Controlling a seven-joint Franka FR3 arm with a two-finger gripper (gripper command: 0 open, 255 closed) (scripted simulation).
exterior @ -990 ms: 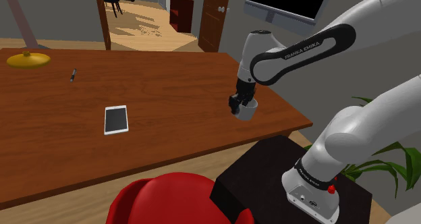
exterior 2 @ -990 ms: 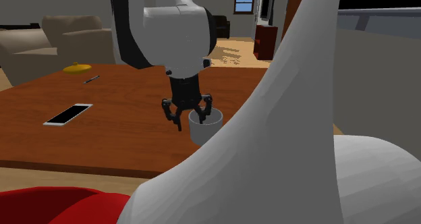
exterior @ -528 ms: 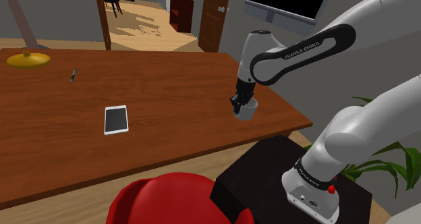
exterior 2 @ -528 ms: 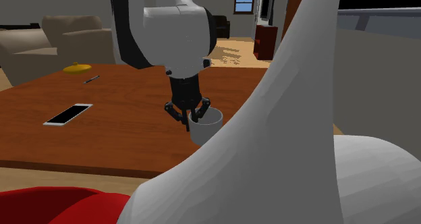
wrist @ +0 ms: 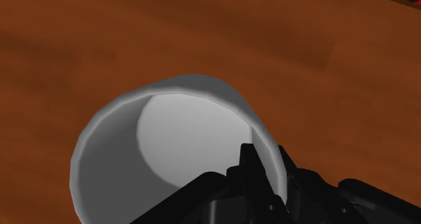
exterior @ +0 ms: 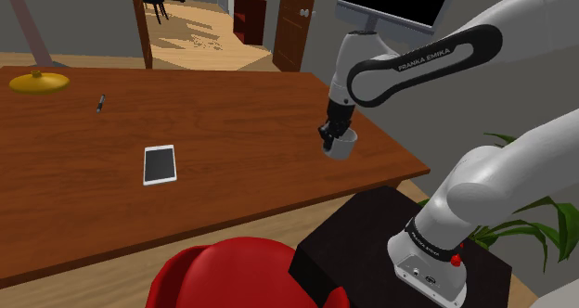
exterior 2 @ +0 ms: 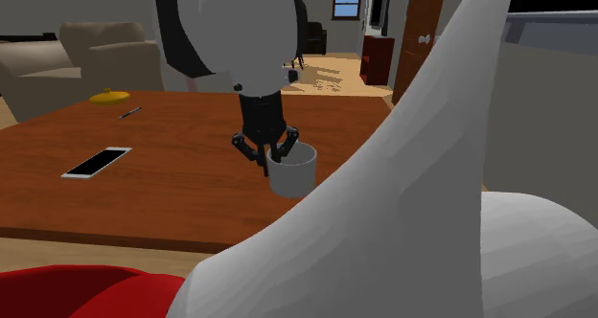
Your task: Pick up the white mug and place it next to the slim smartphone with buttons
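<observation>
Gripper (exterior 2: 269,163) clamped on mug (exterior 2: 293,173) rim. Carry step, I'd say: next move takes mug across table (exterior: 232,121) to beside phone (exterior: 160,163), well apart.

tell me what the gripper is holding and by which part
The gripper is shut on the pale grey mug. It pinches the mug's wall at the rim, with one finger inside the cup and the other outside.

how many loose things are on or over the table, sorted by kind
mug, held in the pincer: 1
smartphone: 1
yellow dish: 1
thin dark stick: 1
total: 4
</observation>
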